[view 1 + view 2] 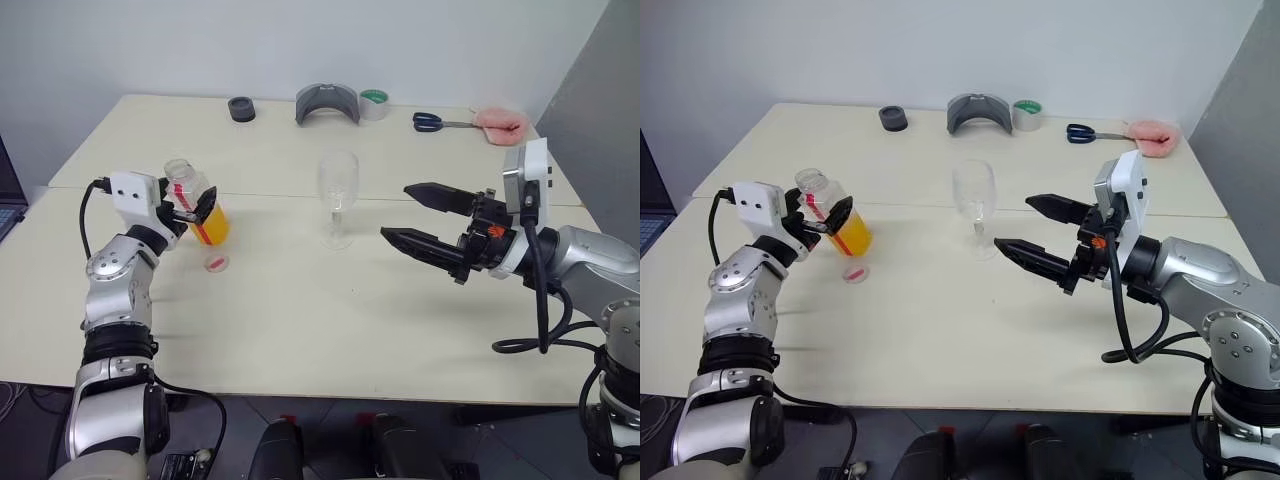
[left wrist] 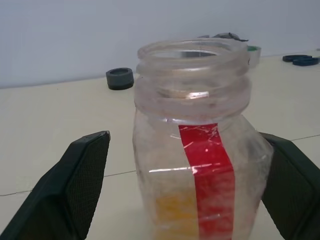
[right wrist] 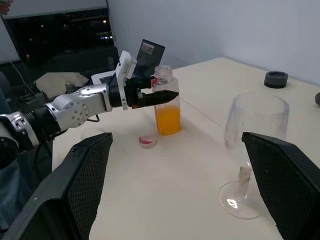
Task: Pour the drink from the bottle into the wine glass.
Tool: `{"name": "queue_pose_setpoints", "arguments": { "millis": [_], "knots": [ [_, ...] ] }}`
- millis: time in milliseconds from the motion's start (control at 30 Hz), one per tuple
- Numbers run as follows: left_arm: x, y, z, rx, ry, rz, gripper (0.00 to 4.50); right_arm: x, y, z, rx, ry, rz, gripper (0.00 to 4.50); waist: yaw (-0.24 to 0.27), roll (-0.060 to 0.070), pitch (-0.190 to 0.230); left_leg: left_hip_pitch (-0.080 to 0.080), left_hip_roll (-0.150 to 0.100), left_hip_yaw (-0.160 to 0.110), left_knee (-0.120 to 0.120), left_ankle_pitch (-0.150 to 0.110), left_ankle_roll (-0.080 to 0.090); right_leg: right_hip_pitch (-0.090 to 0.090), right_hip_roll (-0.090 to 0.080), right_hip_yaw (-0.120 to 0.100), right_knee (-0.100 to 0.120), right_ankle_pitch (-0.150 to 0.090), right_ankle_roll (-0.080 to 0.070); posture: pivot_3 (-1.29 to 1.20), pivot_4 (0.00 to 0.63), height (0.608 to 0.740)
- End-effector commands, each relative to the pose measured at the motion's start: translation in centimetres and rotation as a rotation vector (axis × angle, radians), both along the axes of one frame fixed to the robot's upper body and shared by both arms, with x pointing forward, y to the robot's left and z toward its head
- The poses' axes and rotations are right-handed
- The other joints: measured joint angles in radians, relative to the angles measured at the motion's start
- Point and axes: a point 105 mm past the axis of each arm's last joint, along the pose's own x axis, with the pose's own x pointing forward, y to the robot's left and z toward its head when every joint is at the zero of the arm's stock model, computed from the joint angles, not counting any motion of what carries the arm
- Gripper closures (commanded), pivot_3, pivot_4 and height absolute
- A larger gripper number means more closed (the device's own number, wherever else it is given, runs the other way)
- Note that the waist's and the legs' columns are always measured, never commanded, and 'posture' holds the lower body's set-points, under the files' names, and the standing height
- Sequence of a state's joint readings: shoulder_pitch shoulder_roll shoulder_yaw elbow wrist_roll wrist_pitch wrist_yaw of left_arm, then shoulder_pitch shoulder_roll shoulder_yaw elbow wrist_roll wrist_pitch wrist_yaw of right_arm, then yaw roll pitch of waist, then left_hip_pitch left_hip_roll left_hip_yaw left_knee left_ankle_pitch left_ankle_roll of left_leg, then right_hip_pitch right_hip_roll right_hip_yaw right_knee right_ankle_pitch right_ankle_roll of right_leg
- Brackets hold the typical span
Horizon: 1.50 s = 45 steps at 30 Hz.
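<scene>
silver jointed arms (image 1: 115,300) with black cables, white camera boxes at the wrists, black tapered ribbed fingers (image 1: 425,247), orange wrist accents.

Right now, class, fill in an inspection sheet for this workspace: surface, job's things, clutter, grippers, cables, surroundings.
Surface: pale table, two tops butted together.
Job's things: bottle uncapped, orange drink low inside; its cap on the table; wine glass upright, empty.
Clutter: black ring, grey visor-shaped piece, tape roll, scissors, pink cloth along the far edge.
Grippers: left gripper around the bottle; right gripper open, beside the glass.
Cables: black cable looping off the right arm.
Surroundings: white wall.
</scene>
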<state>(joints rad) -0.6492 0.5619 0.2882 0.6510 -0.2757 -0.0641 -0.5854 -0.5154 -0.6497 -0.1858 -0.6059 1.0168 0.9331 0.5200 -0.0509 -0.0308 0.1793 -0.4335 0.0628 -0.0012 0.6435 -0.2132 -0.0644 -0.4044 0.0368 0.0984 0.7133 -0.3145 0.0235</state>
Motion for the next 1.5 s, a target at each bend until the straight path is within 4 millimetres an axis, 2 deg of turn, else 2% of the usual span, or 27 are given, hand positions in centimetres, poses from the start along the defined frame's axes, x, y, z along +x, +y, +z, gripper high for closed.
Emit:
{"name": "queue_pose_setpoints", "arguments": {
  "millis": [33, 233, 300, 600, 800, 1067, 1100, 1200, 1333, 1500],
  "knots": [
    [0.4, -0.2, 1.2, 0.017, -0.045, -0.008, 0.56, -0.5, -0.3, 0.7, 0.010, -0.045, -0.005, 0.00, 0.000, 0.000, 0.000, 0.000, 0.000, 0.000, 0.000, 0.000, 0.000, 0.000, 0.000, 0.000, 0.000, 0.000, 0.000, 0.00, 0.150, 0.740],
    [0.7, -0.2, 1.2, 0.015, -0.045, -0.014, 2.39, -0.4, -0.5, 0.4, 0.006, -0.038, -0.013, 0.00, 0.000, 0.000, 0.000, 0.000, 0.000, 0.000, 0.000, 0.000, 0.000, 0.000, 0.000, 0.000, 0.000, 0.000, 0.000, 0.00, 0.150, 0.740],
    [0.7, -0.1, 1.2, 0.016, -0.044, -0.013, 2.74, -0.4, -0.5, 0.4, 0.006, -0.040, -0.016, 0.00, -0.001, 0.000, 0.000, 0.000, 0.000, 0.000, 0.000, 0.000, 0.000, 0.000, 0.000, 0.000, 0.000, 0.000, 0.000, 0.00, 0.150, 0.740],
    [0.9, -0.1, 1.8, 0.024, -0.055, 0.000, 2.79, 0.1, -0.7, 0.7, 0.020, -0.075, -0.053, 0.00, 0.000, 0.000, 0.000, 0.000, 0.000, 0.000, 0.000, 0.000, 0.000, 0.000, 0.000, 0.000, 0.000, 0.000, 0.000, 0.00, 0.150, 0.740],
    [1.1, -0.1, 1.2, 0.027, -0.039, 0.012, 2.79, 0.2, -0.6, 0.8, 0.024, -0.084, -0.066, 0.00, 0.000, 0.000, 0.000, 0.000, 0.000, 0.000, 0.000, 0.000, 0.000, 0.000, 0.000, 0.000, 0.000, 0.000, 0.000, 0.00, 0.150, 0.740],
    [0.8, 0.1, 0.2, 0.010, -0.019, 0.023, 0.18, 0.2, -0.7, 0.6, 0.018, -0.077, -0.074, 0.00, 0.000, 0.000, 0.000, 0.000, 0.000, 0.000, 0.000, 0.000, 0.000, 0.000, 0.000, 0.000, 0.000, 0.000, 0.000, 0.00, 0.150, 0.740],
    [0.7, 0.2, 0.0, 0.009, -0.014, 0.027, 0.02, 0.2, -0.7, 0.6, 0.019, -0.075, -0.074, 0.00, 0.000, 0.000, 0.000, 0.000, 0.000, 0.000, 0.000, 0.000, 0.000, 0.000, 0.000, 0.000, 0.000, 0.000, 0.000, 0.00, 0.150, 0.740],
    [0.5, 0.4, -0.5, 0.007, -0.010, 0.035, 0.02, 0.2, -0.6, 0.5, 0.022, -0.070, -0.071, 0.00, 0.000, 0.000, 0.000, 0.000, 0.000, 0.000, 0.000, 0.000, 0.000, 0.000, 0.000, 0.000, 0.000, 0.000, 0.000, 0.00, 0.150, 0.740],
    [0.0, 0.3, -2.5, 0.021, 0.023, 0.028, 0.02, 0.2, -0.5, 0.5, 0.024, -0.062, -0.062, 0.00, 0.000, 0.000, 0.000, 0.000, 0.000, 0.000, 0.000, 0.000, 0.000, 0.000, 0.000, 0.000, 0.000, 0.000, 0.000, 0.00, 0.150, 0.740],
    [0.1, 0.0, -2.9, 0.020, 0.028, 0.022, 0.02, 0.1, -0.3, 0.6, 0.028, -0.051, -0.054, 0.00, 0.002, 0.000, 0.000, 0.000, 0.000, 0.000, 0.000, 0.000, 0.000, 0.000, 0.000, 0.000, 0.000, 0.000, 0.000, 0.00, 0.150, 0.740]
  ]
}}
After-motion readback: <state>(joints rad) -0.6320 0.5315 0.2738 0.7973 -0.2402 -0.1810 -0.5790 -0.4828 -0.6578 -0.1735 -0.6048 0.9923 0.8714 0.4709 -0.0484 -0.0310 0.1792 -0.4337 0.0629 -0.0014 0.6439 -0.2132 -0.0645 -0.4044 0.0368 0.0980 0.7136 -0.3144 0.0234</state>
